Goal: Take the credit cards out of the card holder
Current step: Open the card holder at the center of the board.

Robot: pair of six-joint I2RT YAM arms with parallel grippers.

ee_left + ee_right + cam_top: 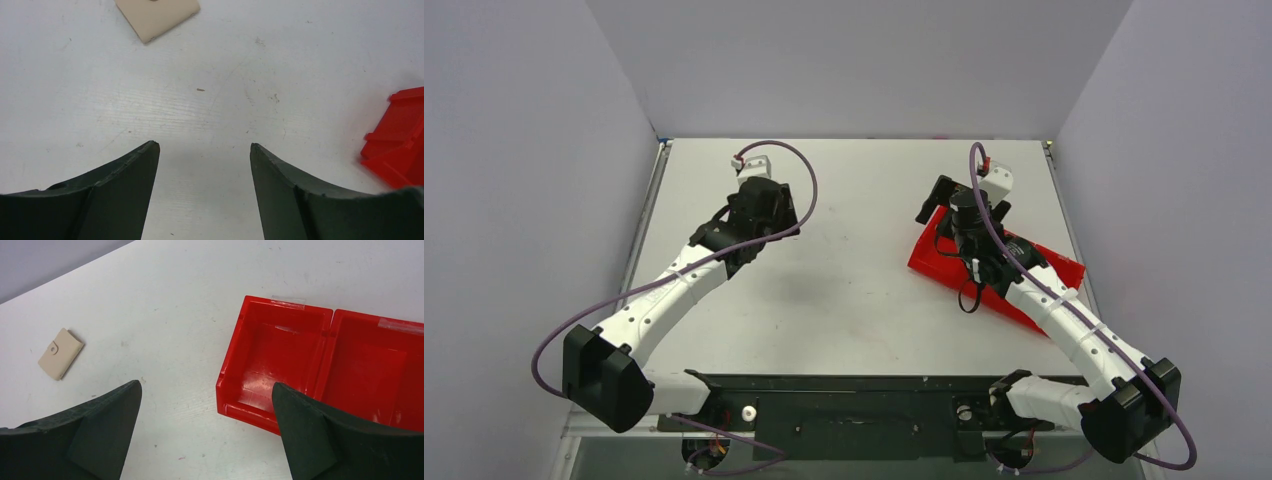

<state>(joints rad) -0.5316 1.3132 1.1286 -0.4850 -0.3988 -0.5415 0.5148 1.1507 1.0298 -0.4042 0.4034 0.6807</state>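
Card holder (61, 353) lies flat on the desk (225, 100), folded shut, flap w/ small snap (52, 347) on top. It sits alone, well apart from the red tray (280, 360). Credit cards not visible anywhere, so presumably inside the holder; can't confirm.

Left claw (205, 147) is wide, nothing between the fingers, above bare desk. The holder is ahead of it and a bit to the left, cut off by the top edge of the left wrist view. Right claw (206, 384) is spread wide too, holding nothing, over the near corner of the tray. The two tray compartments in view show no cards.

Step, my read: approach phase, no contact w/ holder yet, no card out. Task approx at start.

Next move prob needs one claw, likely the left as it's nearer, to come down on the holder and pin or grip it. The other then pops the flap and pulls the cards. Holder is thin and flat on the desk, so getting under an edge looks tricky.

Writing/brands: none readable. Only clear tape strips (288, 300) on the tray's far rim, blank.
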